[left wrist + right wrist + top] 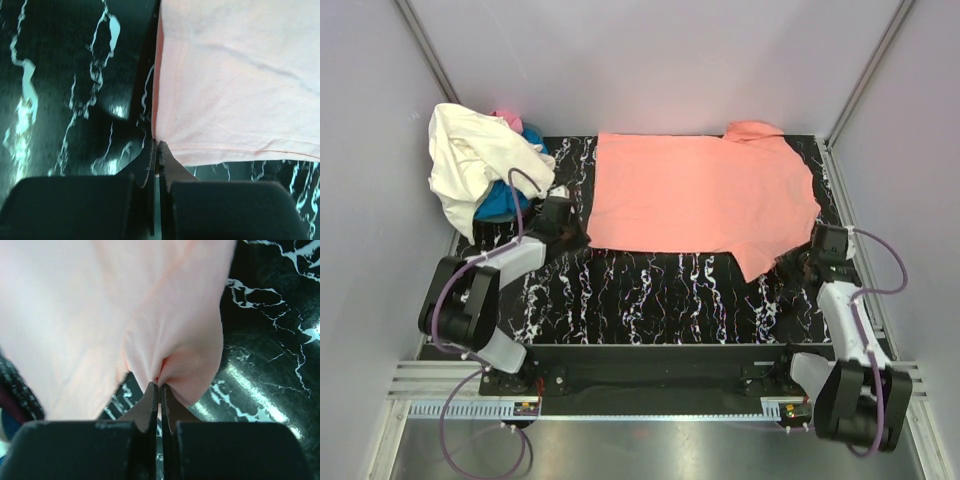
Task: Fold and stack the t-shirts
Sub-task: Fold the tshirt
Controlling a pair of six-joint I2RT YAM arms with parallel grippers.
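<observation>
The salmon-pink t-shirt [700, 190] lies spread flat on the black marbled table [650, 295]. Its sleeves point to the right. My left gripper [570, 232] is at the shirt's near-left corner, and in the left wrist view that gripper [158, 147] is shut on the hemmed corner of the salmon-pink t-shirt [235, 80]. My right gripper [800, 260] is at the near-right sleeve. In the right wrist view it [159, 386] is shut on a pinched fold of the pink cloth [150, 315].
At the back left a pile holds the cream-white t-shirt [470, 160] over the bright blue one [503, 203], with a bit of hot pink [508, 119] behind. Grey walls enclose the table on three sides. A metal rail [640, 405] runs along the near edge.
</observation>
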